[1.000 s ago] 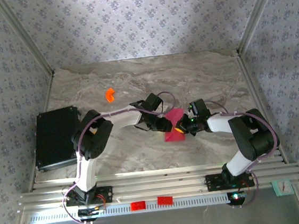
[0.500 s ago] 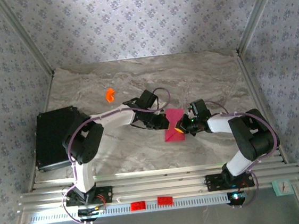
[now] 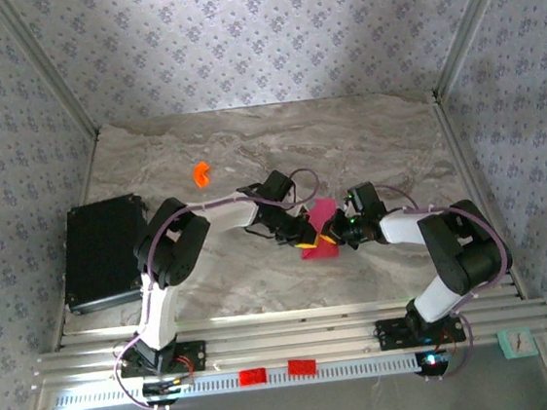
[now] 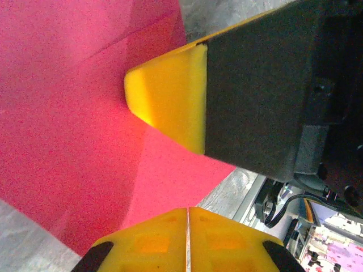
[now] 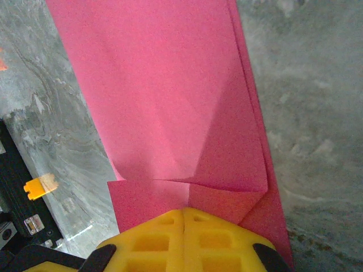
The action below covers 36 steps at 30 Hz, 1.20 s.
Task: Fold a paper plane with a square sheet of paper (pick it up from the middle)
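Well, the left gripper (image 4: 187, 211) has its yellow fingers pressed flat together, but the pink paper sheet (image 5: 164, 85) lies beyond and below their tips, so it is not pinching the edge. The right gripper (image 5: 184, 212) is closed tight on the sheet, with the paper disappearing between its two yellow pads.

From the left wrist camera, one yellow fingertip (image 4: 167, 102) of the right gripper presses against the paper just beyond the left fingers, its black housing behind it. The two grippers face each other from opposite sides of the sheet and stand very close, with only the paper between them.

The sheet itself is partly folded. The right wrist view shows a diagonal crease running up from the fingers, a small flap turned over near them, and a doubled layer along the right edge. A long crease also crosses the paper in the left wrist view.

From above, the paper sits between the grippers near the middle of the grey marble table (image 3: 364, 137). It lies on the surface. A small orange plastic piece (image 3: 201, 174) lies well apart to the upper left, and a black case (image 3: 102, 252) rests at the table's left edge beside the left arm.
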Tool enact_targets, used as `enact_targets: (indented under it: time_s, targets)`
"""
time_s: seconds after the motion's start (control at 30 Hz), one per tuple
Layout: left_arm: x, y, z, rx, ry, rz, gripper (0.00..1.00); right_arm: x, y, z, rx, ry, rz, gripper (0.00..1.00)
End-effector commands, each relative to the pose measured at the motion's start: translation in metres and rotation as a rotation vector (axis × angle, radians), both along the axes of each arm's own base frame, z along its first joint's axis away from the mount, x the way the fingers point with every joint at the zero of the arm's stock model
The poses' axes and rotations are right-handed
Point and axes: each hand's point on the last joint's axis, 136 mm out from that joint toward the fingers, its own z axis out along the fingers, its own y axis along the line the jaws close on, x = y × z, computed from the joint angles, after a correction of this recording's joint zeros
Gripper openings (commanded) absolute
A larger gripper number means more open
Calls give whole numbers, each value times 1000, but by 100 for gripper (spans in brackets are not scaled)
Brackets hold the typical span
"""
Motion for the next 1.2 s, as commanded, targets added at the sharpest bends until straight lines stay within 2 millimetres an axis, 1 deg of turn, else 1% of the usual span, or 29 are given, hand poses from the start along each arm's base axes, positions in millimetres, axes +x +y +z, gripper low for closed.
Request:
enact_targets:
  time_s: [0.0,0.3,0.4,0.53,0.7,0.83,0.9,0.97,1.03,1.17]
  targets:
    - [-4,-4,-3,-16,28,-29,10,-37,-26,-40,-129,169,-38,2]
    - [-13,14,-29,71,25,-38,10,-39,-28,-42,-131,176,-37,2]
    - [-14,18,-32,91,12,-40,10,-39,-28,-41,-130,175,-39,2]
    - [-15,24,-32,111,-5,-45,10,-39,-29,-42,-130,177,-39,2]
    - [-15,24,-20,101,-32,-48,10,-40,-30,-42,-129,179,-40,2]
    - [-18,16,-5,62,-54,-66,11,-41,-31,-43,-130,183,-43,2]
    - [-21,10,-2,46,-54,-79,11,-40,-31,-42,-129,180,-43,2]
    - [-24,6,-2,41,-54,-91,11,-41,-31,-43,-129,181,-45,2]
    - [-25,3,-6,44,-45,-99,11,-41,-32,-43,-129,183,-47,2]
    - [-21,5,-18,68,-41,-90,11,-42,-32,-43,-129,182,-46,2]
